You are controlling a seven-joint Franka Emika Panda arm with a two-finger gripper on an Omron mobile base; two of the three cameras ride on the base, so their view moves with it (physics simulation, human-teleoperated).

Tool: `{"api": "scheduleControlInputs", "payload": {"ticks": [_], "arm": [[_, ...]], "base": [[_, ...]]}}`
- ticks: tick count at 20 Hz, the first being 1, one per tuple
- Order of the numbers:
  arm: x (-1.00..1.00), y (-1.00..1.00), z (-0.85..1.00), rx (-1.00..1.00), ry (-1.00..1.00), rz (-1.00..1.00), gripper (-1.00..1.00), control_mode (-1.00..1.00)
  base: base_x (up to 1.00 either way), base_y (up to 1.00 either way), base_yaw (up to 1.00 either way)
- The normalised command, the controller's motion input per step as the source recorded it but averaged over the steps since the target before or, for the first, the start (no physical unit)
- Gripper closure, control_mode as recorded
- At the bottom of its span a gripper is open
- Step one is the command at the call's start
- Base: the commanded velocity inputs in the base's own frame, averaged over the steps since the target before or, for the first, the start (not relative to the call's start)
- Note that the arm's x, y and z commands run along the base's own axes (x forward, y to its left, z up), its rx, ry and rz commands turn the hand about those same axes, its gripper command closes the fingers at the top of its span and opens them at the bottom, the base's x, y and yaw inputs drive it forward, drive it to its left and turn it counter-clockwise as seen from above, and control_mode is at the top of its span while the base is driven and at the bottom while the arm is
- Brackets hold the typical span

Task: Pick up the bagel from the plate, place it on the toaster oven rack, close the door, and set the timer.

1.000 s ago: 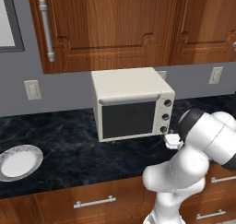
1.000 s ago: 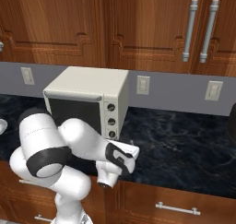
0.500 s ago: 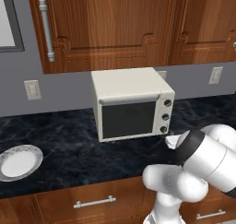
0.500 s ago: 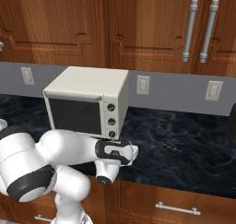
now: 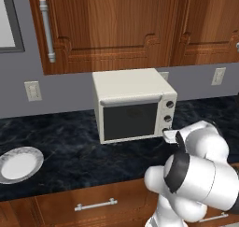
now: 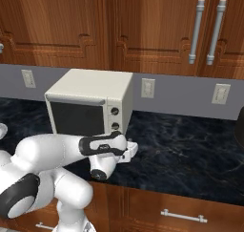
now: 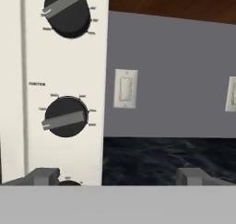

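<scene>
The cream toaster oven stands on the dark counter with its glass door shut. The rack and the bagel are hidden. The white plate with a grey rim lies far left on the counter, and its face looks bare. My gripper is open, level with the oven's lower right front corner, facing the knob column. Close ahead are the top knob and the middle knob; the left fingertip is under the middle one. The hand sits just right of the lowest knob, and likewise from the other side.
Wooden wall cabinets hang above the oven. Outlets are on the grey wall behind it. Dark marble counter stretches to the right of the oven. A dark object sits at the far right edge. Drawers run below the counter.
The arm's elbow has dropped and folded forward. The hand has stayed by the oven's lower right corner, edging slightly up. The jaws have remained open.
</scene>
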Motion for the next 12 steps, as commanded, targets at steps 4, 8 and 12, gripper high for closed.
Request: {"api": "scheduleControlInputs", "payload": {"ticks": [4,8,12], "arm": [[-0.27,0.00,-0.31,0.00,0.00,-0.05,-1.00,-1.00],[-0.51,0.00,-0.62,0.00,0.00,-0.04,-1.00,-1.00],[-0.49,0.01,-0.43,0.00,0.00,-0.01,-1.00,-1.00]], "base": [[0.00,0.00,0.00],[0.00,0.00,0.00],[0.00,0.00,0.00]]}}
